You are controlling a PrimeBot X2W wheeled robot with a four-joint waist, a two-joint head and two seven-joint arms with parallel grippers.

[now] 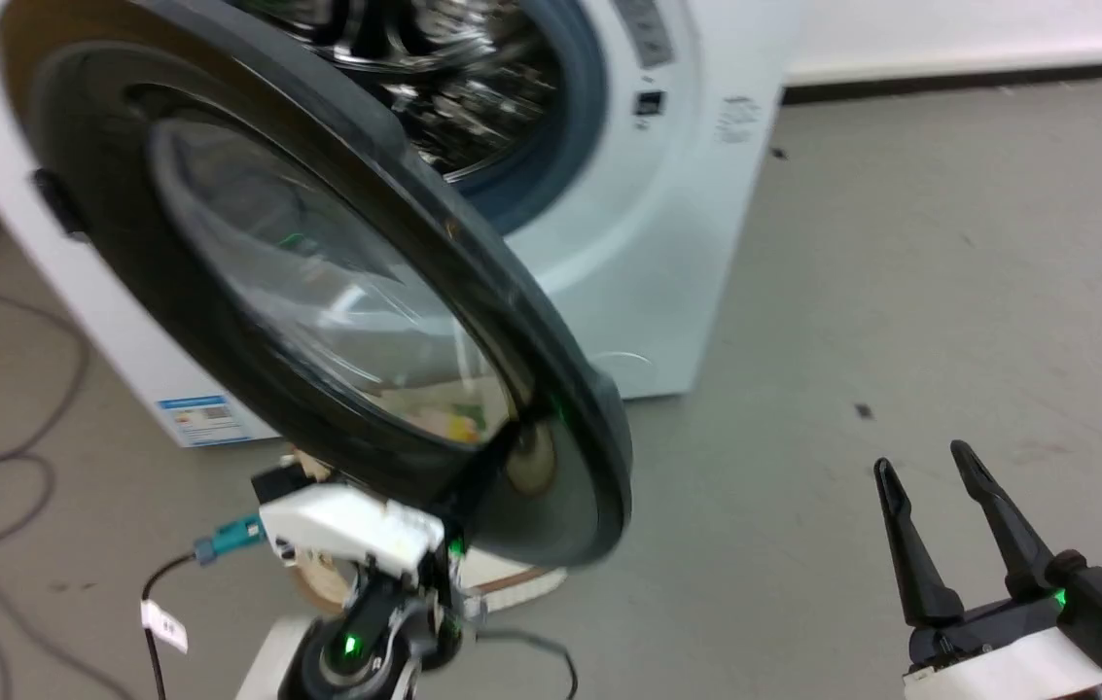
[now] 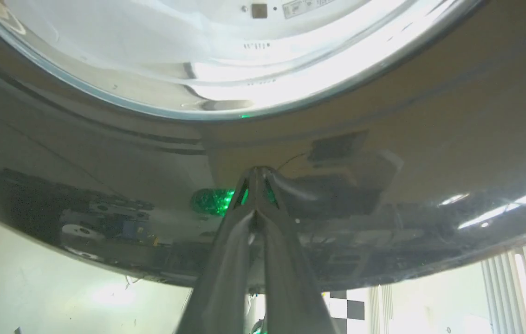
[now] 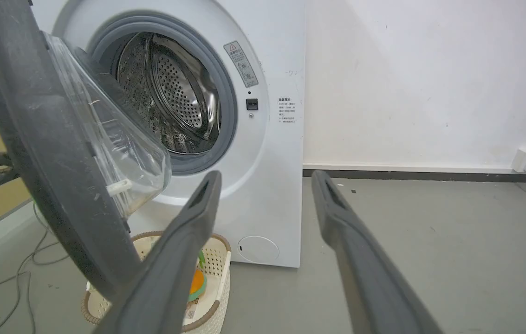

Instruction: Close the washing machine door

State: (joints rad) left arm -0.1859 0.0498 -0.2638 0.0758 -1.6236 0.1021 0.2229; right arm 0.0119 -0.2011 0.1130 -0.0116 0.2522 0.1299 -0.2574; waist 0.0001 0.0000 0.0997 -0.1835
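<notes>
Grey floor (image 1: 901, 243) is running up to the washing machine (image 1: 628, 292), which is standing against a white wall. The washing machine door (image 1: 317, 321) is hanging wide open, swung out from the machine's front and leaving the steel drum exposed. The left claw (image 2: 256, 174) is showing its fingers pressed together, and the tips appear to be touching the glossy dark rim on the door's outer face. The right claw (image 1: 923, 459) is waiting off to the side of the machine, fingers apart and empty.

Judgement: the push should be landing on the rim far from the hinge and following the door's arc until the latch is seating. A white basket (image 3: 218, 260) is sitting on the floor at the machine's foot, under the door, so clearance is needing a check.
</notes>
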